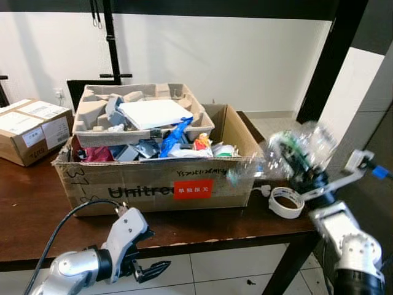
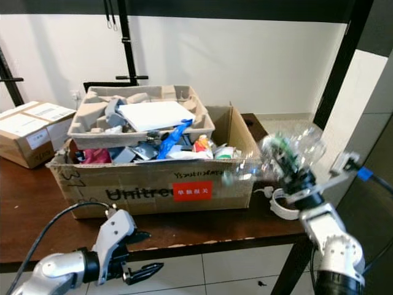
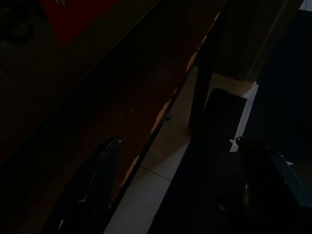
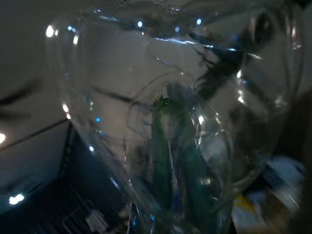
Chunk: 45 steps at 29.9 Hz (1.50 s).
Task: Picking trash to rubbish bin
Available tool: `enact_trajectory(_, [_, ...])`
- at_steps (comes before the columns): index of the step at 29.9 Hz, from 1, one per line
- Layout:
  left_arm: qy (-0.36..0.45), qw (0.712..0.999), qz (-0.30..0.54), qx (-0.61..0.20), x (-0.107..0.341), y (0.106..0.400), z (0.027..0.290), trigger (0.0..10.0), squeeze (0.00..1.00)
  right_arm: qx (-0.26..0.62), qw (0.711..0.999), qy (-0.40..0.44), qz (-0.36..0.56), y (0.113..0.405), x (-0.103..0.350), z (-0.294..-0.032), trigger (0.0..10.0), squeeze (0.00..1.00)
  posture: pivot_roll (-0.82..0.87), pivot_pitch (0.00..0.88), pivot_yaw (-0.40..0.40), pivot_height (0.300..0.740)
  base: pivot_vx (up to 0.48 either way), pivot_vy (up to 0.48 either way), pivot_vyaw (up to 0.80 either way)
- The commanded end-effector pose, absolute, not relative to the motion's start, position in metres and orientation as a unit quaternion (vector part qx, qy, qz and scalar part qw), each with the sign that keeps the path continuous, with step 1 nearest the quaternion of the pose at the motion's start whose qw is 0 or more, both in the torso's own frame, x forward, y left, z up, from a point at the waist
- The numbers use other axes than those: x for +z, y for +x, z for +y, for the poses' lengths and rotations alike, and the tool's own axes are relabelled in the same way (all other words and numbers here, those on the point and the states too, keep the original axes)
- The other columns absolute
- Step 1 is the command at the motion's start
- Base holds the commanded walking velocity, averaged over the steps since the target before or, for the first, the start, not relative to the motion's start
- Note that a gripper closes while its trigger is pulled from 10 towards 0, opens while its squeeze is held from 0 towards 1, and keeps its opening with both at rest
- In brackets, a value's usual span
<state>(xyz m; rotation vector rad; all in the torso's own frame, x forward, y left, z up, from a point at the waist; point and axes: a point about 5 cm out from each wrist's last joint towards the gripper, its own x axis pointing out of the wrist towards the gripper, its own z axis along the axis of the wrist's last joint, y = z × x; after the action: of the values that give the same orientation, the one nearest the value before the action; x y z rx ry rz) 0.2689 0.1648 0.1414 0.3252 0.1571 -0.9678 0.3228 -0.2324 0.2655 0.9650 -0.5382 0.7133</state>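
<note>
From the left eye view, a dark wooden tabletop (image 1: 24,203) carries a large cardboard box (image 1: 153,184) with a red label and black lettering on its front. The box is heaped with trash: a grey moulded pulp tray (image 1: 92,114) lies across the top with a white sheet (image 1: 153,112) in it, and blue plastic scrap (image 1: 175,136) and other wrappers fill the space beneath. A smaller sealed carton (image 1: 31,129) sits on the tabletop at the far left. The right hand (image 1: 302,175) is raised beside the box's right end, its black fingers closed on a piece of clear plastic packaging (image 1: 301,147), which is crumpled and held in the air above the tabletop's right edge. A roll of tape (image 1: 286,201) lies on the tabletop just below the packaging. The left hand (image 1: 153,268) hangs low in front of the tabletop's front edge, its fingers a little apart and holding nothing.

The right eye view shows the same layout, with the packaging near the box's right wall.

In the left wrist view, very dark, the left hand's two black fingers (image 3: 97,185) stand apart with pale tiled floor (image 3: 161,185) between them, and the tabletop's underside edge runs diagonally.

The right wrist view is close on the transparent packaging, its creased wall catching highlights, with something green (image 4: 168,156) seen through it.
</note>
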Motion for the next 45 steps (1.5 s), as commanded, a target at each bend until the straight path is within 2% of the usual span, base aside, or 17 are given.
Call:
enact_trajectory(1, [0.144, 0.864, 0.076, -0.476, 0.138, 0.264, 0.158, 10.0, 0.00, 0.325, 0.786, 0.446, -0.278, 0.321, 0.278, -0.241, 0.0, 0.00, -0.04, 0.128, -0.036, 0.740, 0.000, 0.000, 0.00])
enact_trajectory(3, [0.144, 0.864, 0.076, -0.476, 0.138, 0.264, 0.158, 10.0, 0.00, 0.325, 0.786, 0.446, -0.278, 0.321, 0.278, -0.241, 0.0, 0.00, -0.04, 0.128, -0.036, 0.740, 0.000, 0.000, 0.00])
enact_trajectory(4, [0.139, 0.864, 0.072, -0.478, 0.139, 0.264, 0.155, 10.0, 0.00, 0.322, 0.791, 0.437, -0.283, 0.323, 0.286, -0.241, 1.0, 0.00, -0.04, 0.127, -0.036, 0.740, 0.000, 0.000, 0.00])
enact_trajectory(6, [0.136, 0.864, 0.069, -0.479, 0.140, 0.264, 0.153, 10.0, 0.00, 0.319, 0.795, 0.430, -0.285, 0.325, 0.291, -0.241, 1.0, 0.00, -0.04, 0.127, -0.036, 0.740, 0.000, 0.000, 0.00])
enact_trajectory(7, [0.132, 0.867, 0.054, -0.478, 0.143, 0.265, 0.149, 10.0, 0.00, 0.301, 0.817, 0.404, -0.281, 0.331, 0.297, -0.237, 6.4, 0.00, -0.04, 0.126, -0.035, 0.740, 0.000, 0.000, 0.00])
enact_trajectory(8, [0.127, 0.871, 0.036, -0.473, 0.148, 0.268, 0.146, 10.0, 0.00, 0.277, 0.840, 0.379, -0.273, 0.338, 0.301, -0.234, 10.0, 0.00, -0.04, 0.125, -0.036, 0.740, 0.000, 0.000, 0.00])
enact_trajectory(9, [0.123, 0.875, 0.021, -0.468, 0.153, 0.270, 0.142, 10.0, 0.00, 0.260, 0.855, 0.359, -0.270, 0.343, 0.305, -0.231, 10.0, 0.00, -0.04, 0.126, -0.035, 0.740, 0.000, 0.000, 0.00])
enact_trajectory(10, [0.123, 0.875, 0.021, -0.468, 0.153, 0.270, 0.142, 10.0, 0.00, 0.260, 0.855, 0.359, -0.270, 0.343, 0.305, -0.231, 10.0, 0.00, -0.04, 0.126, -0.035, 0.740, 0.000, 0.000, 0.00])
enact_trajectory(13, [0.106, 0.879, -0.020, -0.464, 0.168, 0.275, 0.130, 10.0, 0.00, 0.223, 0.880, 0.318, -0.272, 0.355, 0.316, -0.221, 10.0, 0.00, -0.04, 0.124, -0.036, 0.740, 0.000, 0.000, 0.00])
enact_trajectory(14, [0.103, 0.879, -0.035, -0.465, 0.175, 0.277, 0.125, 10.0, 0.00, 0.201, 0.903, 0.270, -0.267, 0.361, 0.318, -0.216, 10.0, 0.00, -0.04, 0.122, -0.037, 0.740, 0.000, 0.000, 0.00])
enact_trajectory(16, [0.103, 0.878, -0.037, -0.465, 0.176, 0.278, 0.124, 10.0, 0.00, 0.197, 0.907, 0.259, -0.266, 0.362, 0.318, -0.215, 10.0, 0.00, -0.04, 0.122, -0.037, 0.740, 0.000, 0.000, 0.00])
enact_trajectory(20, [0.104, 0.878, -0.070, -0.461, 0.190, 0.281, 0.113, 10.0, 0.00, 0.196, 0.928, 0.193, -0.253, 0.372, 0.317, -0.195, 10.0, 0.00, -0.04, 0.122, -0.035, 0.740, 0.000, 0.000, 0.00])
enact_trajectory(27, [0.090, 0.885, -0.130, -0.438, 0.219, 0.287, 0.104, 10.0, 0.00, 0.203, 0.935, 0.126, -0.261, 0.386, 0.324, -0.164, 10.0, 0.00, -0.04, 0.123, -0.031, 0.740, 0.000, 0.000, 0.00])
enact_trajectory(33, [0.090, 0.886, -0.133, -0.434, 0.222, 0.289, 0.104, 10.0, 0.00, 0.200, 0.939, 0.084, -0.265, 0.394, 0.331, -0.151, 10.0, 0.00, -0.04, 0.126, -0.031, 0.740, 0.000, 0.000, 0.00])
enact_trajectory(34, [0.090, 0.887, -0.132, -0.433, 0.221, 0.288, 0.105, 10.0, 0.00, 0.190, 0.948, 0.027, -0.253, 0.399, 0.331, -0.143, 10.0, 0.00, -0.04, 0.131, -0.034, 0.740, 0.000, 0.000, 0.00])
enact_trajectory(40, [0.087, 0.890, -0.129, -0.429, 0.220, 0.287, 0.105, 10.0, 0.00, 0.179, 0.954, -0.076, -0.230, 0.407, 0.327, -0.130, 10.0, 0.00, -0.04, 0.132, -0.037, 0.740, 0.000, 0.000, 0.00])
enact_trajectory(45, [0.085, 0.891, -0.127, -0.427, 0.219, 0.286, 0.105, 10.0, 0.00, 0.188, 0.952, -0.100, -0.220, 0.409, 0.324, -0.125, 10.0, 0.00, -0.04, 0.137, -0.043, 0.740, 0.000, 0.000, 0.00])
